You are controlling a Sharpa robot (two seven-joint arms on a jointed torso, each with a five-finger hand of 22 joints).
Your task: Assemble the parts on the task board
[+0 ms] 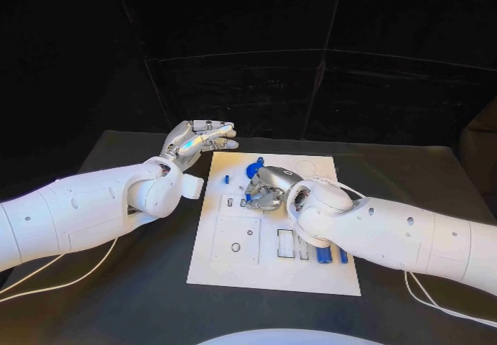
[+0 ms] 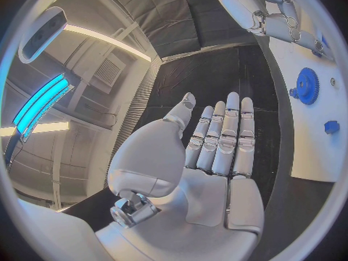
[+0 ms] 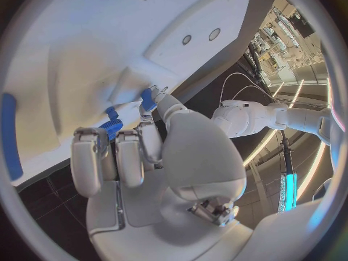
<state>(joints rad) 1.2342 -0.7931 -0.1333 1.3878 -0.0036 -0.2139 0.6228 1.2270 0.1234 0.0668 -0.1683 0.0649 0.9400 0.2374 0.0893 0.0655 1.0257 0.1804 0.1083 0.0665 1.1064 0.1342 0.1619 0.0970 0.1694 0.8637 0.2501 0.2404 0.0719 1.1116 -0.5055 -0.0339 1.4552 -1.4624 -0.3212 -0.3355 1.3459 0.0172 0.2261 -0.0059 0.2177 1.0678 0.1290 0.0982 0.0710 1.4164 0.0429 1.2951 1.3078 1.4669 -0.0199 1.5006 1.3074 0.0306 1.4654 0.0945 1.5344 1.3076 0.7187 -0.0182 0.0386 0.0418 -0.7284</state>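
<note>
A black table [image 1: 414, 172] is seen from above, with a white task board [image 1: 233, 266] laid at its middle. Two white robot arms reach in, the left arm [image 1: 72, 208] from nine o'clock and the right arm [image 1: 414, 233] from three o'clock.

The left hand [image 1: 199, 141] is held raised beside the board's far left corner, at about eleven o'clock from the board's centre. Nothing is held in it; in the left wrist view its fingers [image 2: 221, 139] are seen stretched out straight and lying side by side, with the thumb apart.

The right hand [image 1: 271, 188] is lowered over the far half of the board, toward twelve o'clock from the board's centre. Its fingers are curled above the board, and in the right wrist view a small blue part [image 3: 148, 98] is seen at the thumb's tip and another blue part [image 3: 112, 124] at the fingertips. Whether either piece is actually gripped cannot be told.

A blue gear [image 2: 307, 86] is seen on the board near the right hand in the left wrist view, with a small blue piece [image 2: 332, 127] near it. More blue parts [image 1: 327, 255] are seen at the board's right edge, at about four o'clock, partly covered by the right arm. Pale rectangular outlines [image 1: 236, 237] are seen on the board's near half.
</note>
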